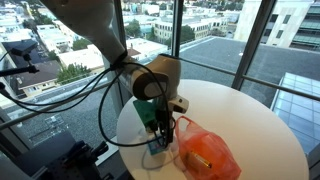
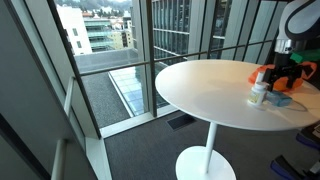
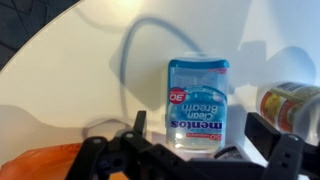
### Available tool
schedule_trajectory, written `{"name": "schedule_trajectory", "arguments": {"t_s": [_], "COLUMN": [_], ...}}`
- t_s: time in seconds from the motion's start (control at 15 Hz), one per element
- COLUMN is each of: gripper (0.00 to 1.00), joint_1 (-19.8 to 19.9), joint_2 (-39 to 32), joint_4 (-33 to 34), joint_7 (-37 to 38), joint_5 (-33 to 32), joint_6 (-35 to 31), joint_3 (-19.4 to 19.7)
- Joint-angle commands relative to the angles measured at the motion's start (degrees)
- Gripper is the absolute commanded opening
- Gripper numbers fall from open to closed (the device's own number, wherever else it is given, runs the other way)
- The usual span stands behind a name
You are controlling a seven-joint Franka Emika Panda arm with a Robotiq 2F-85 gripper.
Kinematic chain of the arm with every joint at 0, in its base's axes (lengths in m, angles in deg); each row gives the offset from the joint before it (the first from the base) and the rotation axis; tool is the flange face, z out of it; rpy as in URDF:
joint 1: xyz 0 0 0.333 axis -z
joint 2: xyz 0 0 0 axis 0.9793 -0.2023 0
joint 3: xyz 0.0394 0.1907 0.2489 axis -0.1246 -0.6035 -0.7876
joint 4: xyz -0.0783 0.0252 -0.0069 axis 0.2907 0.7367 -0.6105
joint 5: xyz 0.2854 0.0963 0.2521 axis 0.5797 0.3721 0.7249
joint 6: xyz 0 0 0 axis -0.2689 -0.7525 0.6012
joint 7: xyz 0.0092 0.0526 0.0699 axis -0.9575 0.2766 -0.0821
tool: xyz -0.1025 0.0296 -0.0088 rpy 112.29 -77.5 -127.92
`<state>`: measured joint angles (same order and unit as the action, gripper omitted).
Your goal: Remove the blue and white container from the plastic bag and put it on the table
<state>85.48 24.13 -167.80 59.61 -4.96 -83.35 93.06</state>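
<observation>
A round white table (image 2: 205, 92) stands by floor-to-ceiling windows (image 2: 110, 45) overlooking daylit city buildings.

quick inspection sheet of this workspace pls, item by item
surface: round white table, no spills seen
job's things: blue and white container lies on the table, outside the orange plastic bag
clutter: small bottle beside the container
grippers: gripper open, fingers either side of the container, not closed on it
cables: black cables loop off the arm near the table edge
surroundings: tall windows, city buildings outside
</observation>
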Motion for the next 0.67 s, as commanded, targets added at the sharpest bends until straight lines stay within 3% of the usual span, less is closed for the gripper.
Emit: {"name": "schedule_trajectory", "arguments": {"t_s": [0.0, 0.27, 0.6], "gripper": [1.0, 1.0, 1.0], "joint_1": [-0.3, 0.5, 1.3], "joint_2": [4.8, 8.7, 12.6], "joint_4": [-0.7, -0.1, 2.9], "joint_7": [0.6, 0.3, -2.7], "joint_5": [-3.2, -4.2, -1.7], "joint_6": [2.7, 5.8, 16.0], "joint_3": [1.2, 1.5, 0.6]}}
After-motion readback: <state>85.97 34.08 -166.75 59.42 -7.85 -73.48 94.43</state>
